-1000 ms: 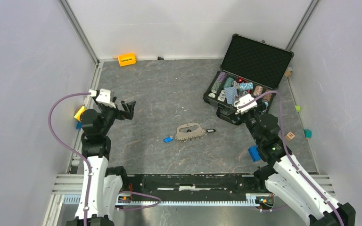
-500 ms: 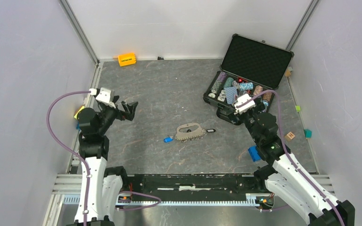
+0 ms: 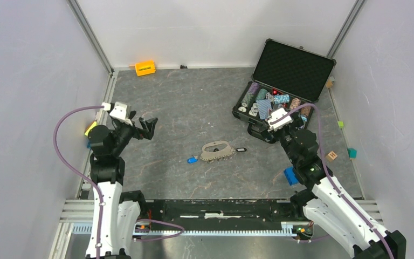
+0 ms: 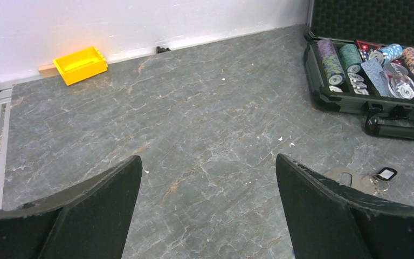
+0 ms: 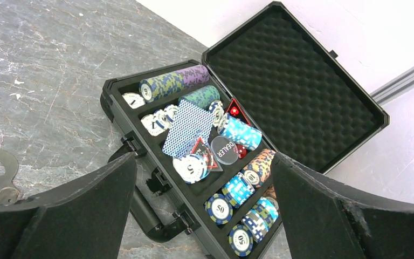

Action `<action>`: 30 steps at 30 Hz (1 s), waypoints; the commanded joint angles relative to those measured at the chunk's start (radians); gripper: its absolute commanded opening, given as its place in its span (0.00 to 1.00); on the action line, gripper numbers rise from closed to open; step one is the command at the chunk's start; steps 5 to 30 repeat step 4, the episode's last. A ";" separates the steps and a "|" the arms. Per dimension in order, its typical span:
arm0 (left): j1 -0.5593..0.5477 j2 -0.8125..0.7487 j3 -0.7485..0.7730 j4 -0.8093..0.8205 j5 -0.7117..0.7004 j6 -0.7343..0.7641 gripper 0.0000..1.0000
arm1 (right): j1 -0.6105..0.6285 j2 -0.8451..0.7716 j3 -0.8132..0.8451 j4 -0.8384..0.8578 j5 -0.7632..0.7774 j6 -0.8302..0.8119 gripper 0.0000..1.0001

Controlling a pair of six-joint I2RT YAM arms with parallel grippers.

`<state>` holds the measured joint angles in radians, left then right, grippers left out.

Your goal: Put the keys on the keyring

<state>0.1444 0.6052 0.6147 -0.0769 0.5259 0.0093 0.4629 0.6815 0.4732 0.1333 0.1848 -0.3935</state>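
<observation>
The keyring (image 3: pixel 216 150) lies flat near the middle of the counter (image 3: pixel 183 102), a little toward the near edge. I see the blue key (image 3: pixel 192 159) just off its left end and the black key (image 3: pixel 241 149) just off its right end; from above I cannot tell whether either one touches it. My left fingers (image 3: pixel 147 127) hang spread wide and hold nothing, over the left side of the counter and well apart from the keyring. My right fingers (image 3: pixel 268 131) are also spread wide and empty. They hang near the handle of the open black case (image 3: pixel 294 67) toward the far right corner, which has poker chips (image 3: pixel 259 94) in its tray. A yellow bin (image 3: pixel 145 68) sits at the far left corner
</observation>
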 commanded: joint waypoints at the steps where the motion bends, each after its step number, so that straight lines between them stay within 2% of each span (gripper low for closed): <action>1: 0.004 -0.004 -0.006 -0.001 0.000 0.032 1.00 | 0.003 -0.005 0.018 0.014 0.010 -0.010 0.98; 30: 0.004 0.000 -0.011 -0.002 0.002 0.039 1.00 | 0.003 -0.002 0.019 0.012 0.011 -0.010 0.98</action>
